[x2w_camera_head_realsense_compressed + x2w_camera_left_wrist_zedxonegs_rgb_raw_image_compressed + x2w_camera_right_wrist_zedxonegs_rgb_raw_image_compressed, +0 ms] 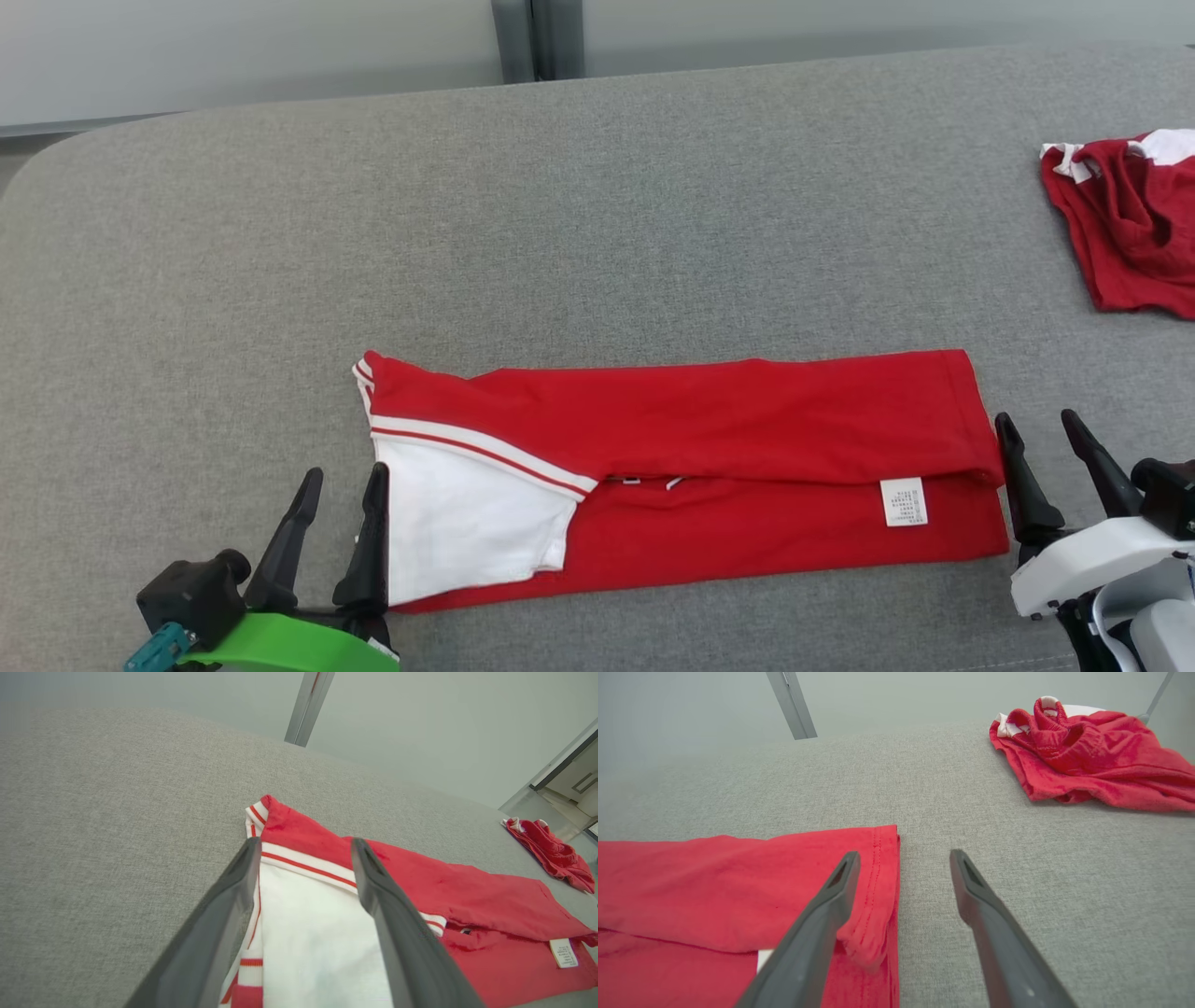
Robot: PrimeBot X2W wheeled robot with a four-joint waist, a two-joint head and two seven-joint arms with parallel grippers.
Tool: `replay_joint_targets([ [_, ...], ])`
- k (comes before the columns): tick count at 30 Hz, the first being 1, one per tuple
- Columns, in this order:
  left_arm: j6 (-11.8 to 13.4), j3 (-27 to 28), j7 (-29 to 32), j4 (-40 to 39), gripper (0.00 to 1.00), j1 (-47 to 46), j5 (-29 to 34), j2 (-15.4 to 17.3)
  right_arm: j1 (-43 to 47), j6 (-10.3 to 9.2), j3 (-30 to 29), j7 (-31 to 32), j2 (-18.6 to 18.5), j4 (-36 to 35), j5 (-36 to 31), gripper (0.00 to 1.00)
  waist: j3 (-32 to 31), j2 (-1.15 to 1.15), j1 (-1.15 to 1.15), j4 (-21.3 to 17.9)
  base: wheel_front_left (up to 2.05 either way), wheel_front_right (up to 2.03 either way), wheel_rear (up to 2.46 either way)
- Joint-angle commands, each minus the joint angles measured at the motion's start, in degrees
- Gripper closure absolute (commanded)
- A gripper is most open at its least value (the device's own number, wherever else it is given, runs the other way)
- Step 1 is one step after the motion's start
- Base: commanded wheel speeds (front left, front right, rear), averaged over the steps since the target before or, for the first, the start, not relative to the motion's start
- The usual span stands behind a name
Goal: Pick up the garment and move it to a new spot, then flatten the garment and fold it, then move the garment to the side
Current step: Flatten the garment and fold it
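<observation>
Behind the grey cloth-covered tabletop we see a pale wall and a grey metal post. The garment, a red shirt with white, red-striped trim, lies flat on the tabletop, folded lengthwise into a long band. Its white sleeve is at one end and its stitched hem at the other.

Well apart from the garment, past its hem end and farther from us, lies a second red-and-white garment in a crumpled heap. Bare grey cloth lies between the two.

The left gripper sits at the garment's sleeve end. Its fingers are spread wide and hold nothing. In the left wrist view they frame the white sleeve, and one lies along the striped edge. The right gripper sits just beside the hem end, also spread wide and holding nothing. In the right wrist view one finger crosses over the hem and the other is over bare tabletop.

A small white label shows near the garment's hem end, just below the folded-over edge. It carries lines of dark print too small for us to read.
</observation>
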Motion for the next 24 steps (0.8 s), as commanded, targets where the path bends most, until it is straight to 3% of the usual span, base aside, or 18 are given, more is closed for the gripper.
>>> replay_joint_targets([
  [1,0.4,0.4,-0.4,-0.7,0.00,1.0,0.5,0.0,1.0,-0.08,-0.9,-0.4,0.3,-0.7,-0.8,0.00,-0.1,0.00,0.00,-0.1,0.00,0.00,0.00],
  [7,0.6,0.7,-0.4,-1.7,0.00,0.7,2.3,-0.5,1.7,-0.08,-3.7,0.9,1.6,-1.6,-2.3,0.00,-0.5,0.00,0.00,-0.5,0.00,0.00,0.00],
  [14,0.2,0.7,-0.4,0.0,0.00,-1.7,3.9,-2.8,-0.6,-0.07,-3.4,7.4,2.5,-0.6,-2.0,0.00,-1.0,0.00,0.00,-0.5,0.00,0.00,0.00],
  [24,-1.2,2.4,-0.5,2.2,0.00,-2.9,6.6,-5.9,-6.5,-0.07,-0.3,15.9,2.8,6.9,-0.3,0.00,-1.1,0.00,0.00,1.4,0.00,0.00,0.00],
])
